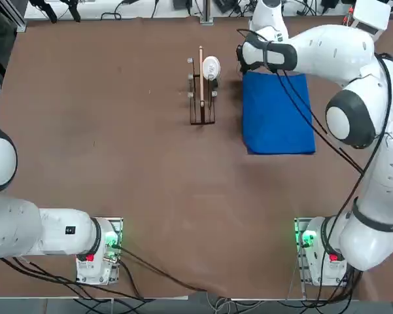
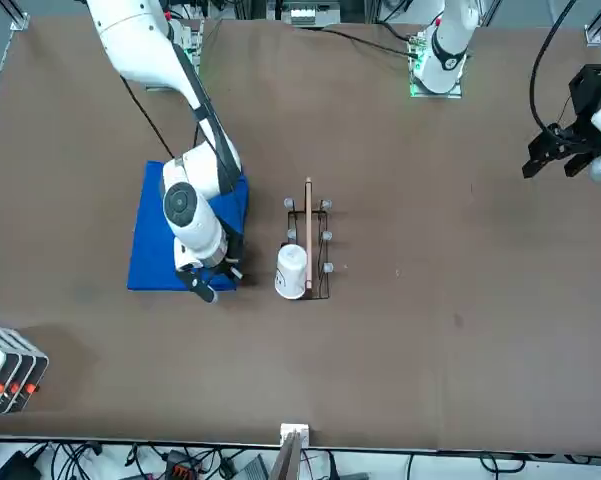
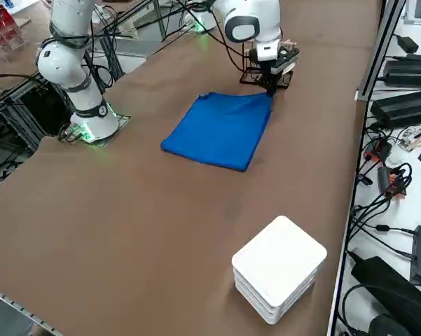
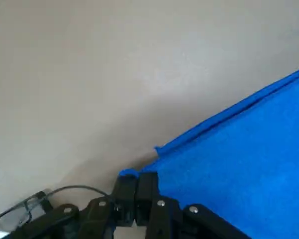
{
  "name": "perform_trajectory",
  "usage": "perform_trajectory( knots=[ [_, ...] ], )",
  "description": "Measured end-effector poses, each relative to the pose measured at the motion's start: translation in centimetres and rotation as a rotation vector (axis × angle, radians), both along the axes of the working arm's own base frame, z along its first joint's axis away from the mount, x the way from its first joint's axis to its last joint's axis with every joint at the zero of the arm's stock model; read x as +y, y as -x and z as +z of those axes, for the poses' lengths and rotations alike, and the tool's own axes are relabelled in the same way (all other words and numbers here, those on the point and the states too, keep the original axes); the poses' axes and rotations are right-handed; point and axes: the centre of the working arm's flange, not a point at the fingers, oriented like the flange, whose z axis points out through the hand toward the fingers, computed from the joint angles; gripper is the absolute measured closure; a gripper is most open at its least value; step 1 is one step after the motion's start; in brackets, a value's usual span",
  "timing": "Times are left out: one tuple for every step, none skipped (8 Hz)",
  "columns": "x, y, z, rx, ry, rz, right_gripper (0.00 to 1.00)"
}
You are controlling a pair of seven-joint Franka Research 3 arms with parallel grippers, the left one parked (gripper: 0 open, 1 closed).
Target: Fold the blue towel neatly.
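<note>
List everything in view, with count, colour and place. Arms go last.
Blue towel: one, bright blue, mostly on the table with one corner lifted, under and beside the right arm's end.
Rack: one, dark wire with pale knobs and a light rod, to the towel's left.
Cup: one, white, at the rack's far end.
Box-like stack: one, white-topped, far right of the table.
Table: one, brown, under all of these.
Cables and adapters: several, mostly black, beyond the table's far edge.
Left arm: one, white and dark grey, at left.
Right arm: one, white and dark grey, at right.
Right gripper: one, black, fingers together, pinching a towel corner.
</note>
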Motion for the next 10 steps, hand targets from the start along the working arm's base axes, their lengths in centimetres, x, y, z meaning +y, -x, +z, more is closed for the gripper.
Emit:
perform_trajectory(
  knots=[
    [0.1,-0.1,-0.1,-0.002,0.000,0.002,0.98],
    [0.2,-0.3,-0.4,-0.001,0.000,0.005,0.98],
    [0.5,-0.3,-0.9,0.003,0.001,0.010,0.98],
    [0.8,-0.2,-1.4,0.009,0.003,0.014,0.98],
    [0.9,-0.1,-1.8,0.013,0.005,0.016,0.98],
    [1.0,-0.2,-1.9,0.012,0.005,0.017,0.95],
    [1.2,-0.5,-1.6,0.002,0.002,0.020,0.80],
    [1.4,-0.9,-0.9,-0.014,0.001,0.031,0.63],
    [1.5,-1.1,-0.4,-0.020,0.010,0.047,0.43],
    [1.6,-1.2,-0.1,-0.019,0.021,0.059,0.26]
  ],
)
